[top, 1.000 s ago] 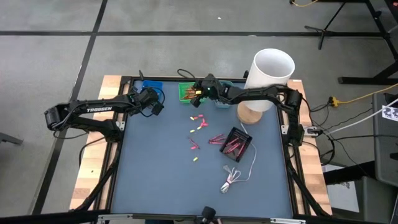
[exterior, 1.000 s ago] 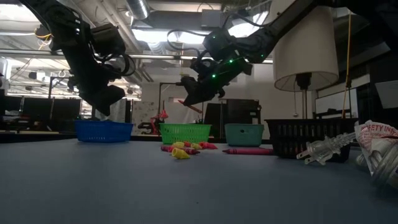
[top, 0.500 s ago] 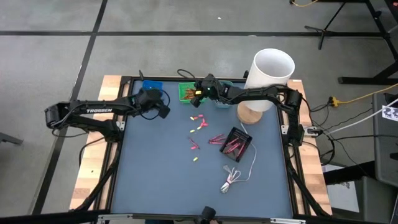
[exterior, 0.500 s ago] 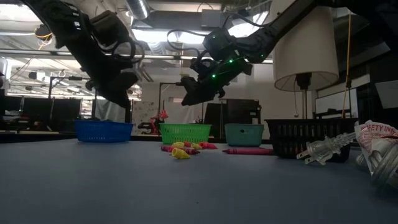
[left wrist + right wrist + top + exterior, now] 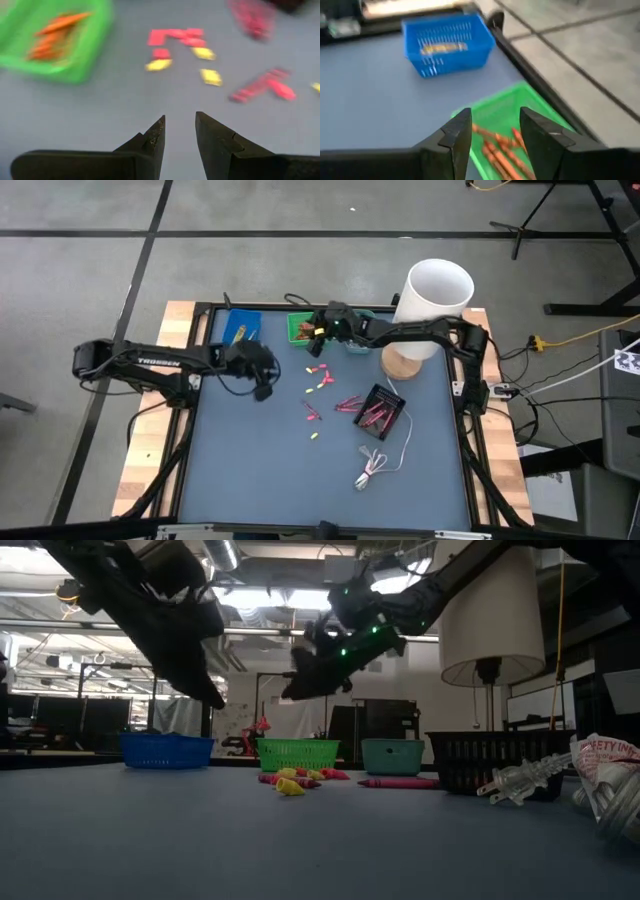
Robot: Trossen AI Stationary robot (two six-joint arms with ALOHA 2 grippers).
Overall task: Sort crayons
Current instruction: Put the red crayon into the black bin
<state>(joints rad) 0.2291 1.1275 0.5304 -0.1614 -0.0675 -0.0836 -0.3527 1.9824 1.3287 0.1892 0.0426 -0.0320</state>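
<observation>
Orange crayons [image 5: 496, 150] lie in the green tray [image 5: 506, 111] under my right end effector [image 5: 495, 127], released and empty. I steer the left end effector [image 5: 179, 132], also released, toward the loose crayons [image 5: 159, 64] on the worktop [image 5: 250, 470].

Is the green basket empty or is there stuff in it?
Not empty. The green basket has orange crayons lying in it, seen just past the open right gripper above it.
</observation>
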